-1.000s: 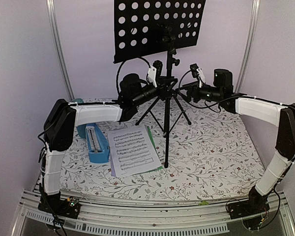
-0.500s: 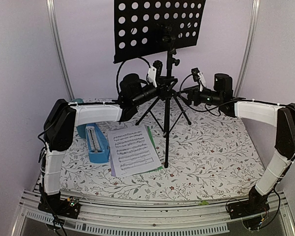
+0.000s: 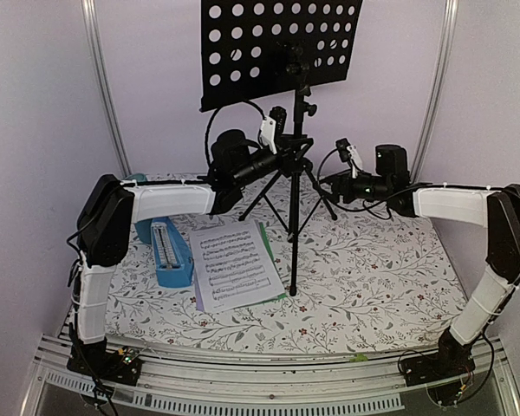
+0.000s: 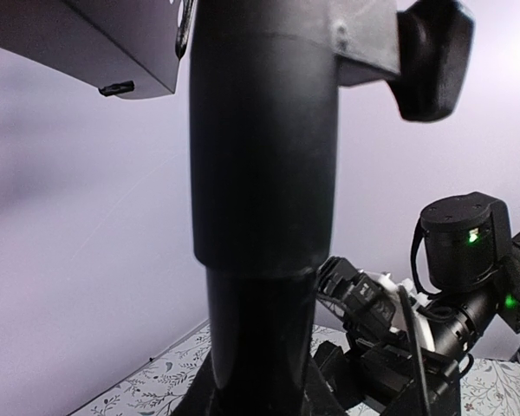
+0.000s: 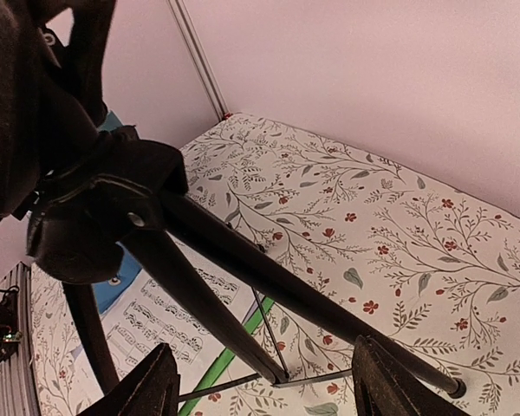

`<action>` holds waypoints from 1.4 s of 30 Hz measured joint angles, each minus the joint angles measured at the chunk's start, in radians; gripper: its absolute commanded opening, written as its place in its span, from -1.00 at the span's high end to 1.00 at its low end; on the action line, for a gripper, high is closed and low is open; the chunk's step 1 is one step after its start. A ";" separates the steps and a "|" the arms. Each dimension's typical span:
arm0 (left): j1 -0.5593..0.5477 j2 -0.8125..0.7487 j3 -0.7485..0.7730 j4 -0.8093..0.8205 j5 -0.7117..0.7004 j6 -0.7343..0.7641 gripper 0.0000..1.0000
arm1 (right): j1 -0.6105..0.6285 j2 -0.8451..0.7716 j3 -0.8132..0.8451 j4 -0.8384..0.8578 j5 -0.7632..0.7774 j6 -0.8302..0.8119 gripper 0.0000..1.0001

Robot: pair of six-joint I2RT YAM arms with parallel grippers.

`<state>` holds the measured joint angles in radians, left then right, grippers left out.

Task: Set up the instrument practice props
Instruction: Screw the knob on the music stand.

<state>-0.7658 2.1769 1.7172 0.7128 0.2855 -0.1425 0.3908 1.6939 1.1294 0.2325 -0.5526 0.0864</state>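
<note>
My left gripper (image 3: 280,159) is clamped on the black music stand's (image 3: 294,227) post at the tripod hub. My right gripper (image 5: 264,387) hangs wide open near its legs. The sheet-music pages (image 3: 234,264), print too small to read, lie flat just left of the stand, with the blue metronome (image 3: 169,251) just beside them.

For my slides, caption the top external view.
Left tool grips the tripod music stand, open right tool beside it; sheet-music pages and blue metronome lie nearby.

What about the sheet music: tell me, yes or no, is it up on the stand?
No, the sheet music lies flat on the table, beside the foot of the stand.
</note>
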 measured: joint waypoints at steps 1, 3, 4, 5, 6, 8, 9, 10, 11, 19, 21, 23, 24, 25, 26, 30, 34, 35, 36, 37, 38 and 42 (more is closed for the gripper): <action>0.000 0.000 0.000 0.000 0.000 0.000 1.00 | 0.001 -0.011 -0.005 0.000 -0.001 -0.002 -0.40; 0.000 0.000 0.000 0.000 0.000 0.000 1.00 | 0.002 -0.042 -0.012 0.000 -0.004 -0.010 -0.40; 0.000 0.000 0.000 0.000 0.000 0.000 1.00 | 0.002 -0.058 -0.013 0.001 -0.004 -0.016 -0.40; 0.000 0.000 0.000 0.000 0.000 0.000 1.00 | 0.003 -0.071 -0.013 0.003 -0.005 -0.020 -0.40; 0.000 0.000 0.000 0.000 0.000 0.000 1.00 | 0.004 -0.087 -0.013 0.006 -0.005 -0.024 -0.40; 0.000 0.000 0.000 0.000 0.000 0.000 1.00 | 0.010 -0.117 -0.013 0.018 -0.007 -0.030 -0.40; 0.000 0.000 0.000 0.000 0.000 0.000 1.00 | 0.014 -0.127 -0.013 0.023 -0.007 -0.033 -0.40; 0.000 0.000 0.000 0.000 0.000 0.000 1.00 | 0.018 -0.137 -0.013 0.029 -0.008 -0.038 -0.40; 0.000 0.000 0.000 0.000 0.000 0.000 1.00 | 0.023 -0.142 -0.013 0.032 -0.008 -0.040 -0.40; 0.000 0.000 0.000 0.000 0.000 0.000 1.00 | 0.047 -0.126 0.024 0.035 -0.002 -0.050 -0.40; 0.000 0.000 0.000 0.000 0.000 0.000 1.00 | 0.047 -0.116 0.043 0.037 0.007 -0.050 -0.40; 0.000 0.000 0.000 0.000 0.000 0.000 1.00 | 0.047 -0.104 0.064 0.029 0.020 -0.050 -0.40; 0.000 0.000 0.000 0.000 0.000 0.000 1.00 | 0.047 -0.092 0.081 0.025 0.023 -0.050 -0.40; 0.000 0.000 0.000 0.000 0.000 0.000 1.00 | 0.047 -0.084 0.094 0.022 0.026 -0.051 -0.40; 0.000 0.000 0.000 0.000 0.000 0.000 1.00 | 0.047 -0.073 0.108 0.020 0.028 -0.053 -0.40; 0.000 0.000 0.000 0.000 0.000 0.000 1.00 | 0.047 -0.048 0.124 0.013 0.039 -0.061 -0.41; 0.000 0.000 0.000 0.000 0.000 0.000 1.00 | 0.045 -0.028 0.125 0.007 0.044 -0.065 -0.40; 0.000 0.000 0.000 0.000 0.000 0.000 1.00 | 0.044 -0.025 0.128 0.007 0.043 -0.064 -0.41; 0.000 0.000 0.000 0.000 0.000 0.000 1.00 | 0.042 -0.022 0.132 0.007 0.043 -0.064 -0.40; 0.000 0.000 0.000 0.000 0.000 0.000 1.00 | 0.039 -0.019 0.138 0.006 0.045 -0.064 -0.40; 0.000 0.000 0.000 0.000 0.000 0.000 1.00 | 0.036 -0.015 0.142 0.006 0.046 -0.063 -0.41; 0.000 0.000 0.000 0.000 0.000 0.000 1.00 | 0.025 0.000 0.156 0.006 0.047 -0.049 -0.40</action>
<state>-0.7658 2.1769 1.7172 0.7128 0.2855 -0.1421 0.4156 1.6943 1.2854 0.2390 -0.5060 0.0376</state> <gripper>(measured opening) 0.181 0.702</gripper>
